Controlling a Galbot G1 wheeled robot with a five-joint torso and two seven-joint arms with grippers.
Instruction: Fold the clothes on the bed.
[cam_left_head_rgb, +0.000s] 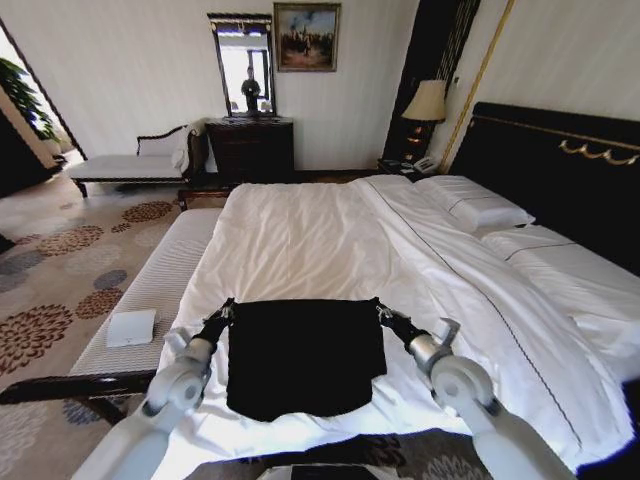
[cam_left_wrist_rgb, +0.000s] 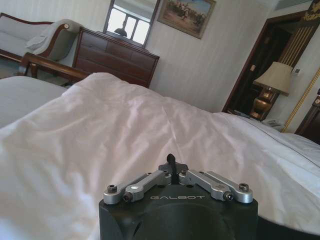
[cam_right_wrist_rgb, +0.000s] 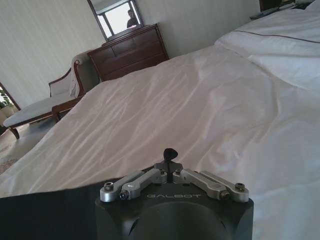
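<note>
Black T-shirt (cam_left_head_rgb: 305, 355) hangs held up at the bed's (cam_left_head_rgb: 330, 240) 6 o'clock edge, left fingers (cam_left_head_rgb: 222, 317) at its 10 o'clock corner, right fingers (cam_left_head_rgb: 385, 314) at 2, both pinched together; thin bite, corner could slip mid-fold, or duvet gets caught too.

We see the shirt (cam_left_head_rgb: 305, 355), black and soft, held up over the bed (cam_left_head_rgb: 330, 240) as a rough rectangle, no lettering showing. It spans the gap between our left hand (cam_left_head_rgb: 222, 318) and our right hand (cam_left_head_rgb: 385, 316); each hand sits at one of its top corners, fingers closed together, and the cloth hangs down from them. The bed is large, with white bedding, pillows beyond our right hand and a dark headboard with gold trim.
</note>
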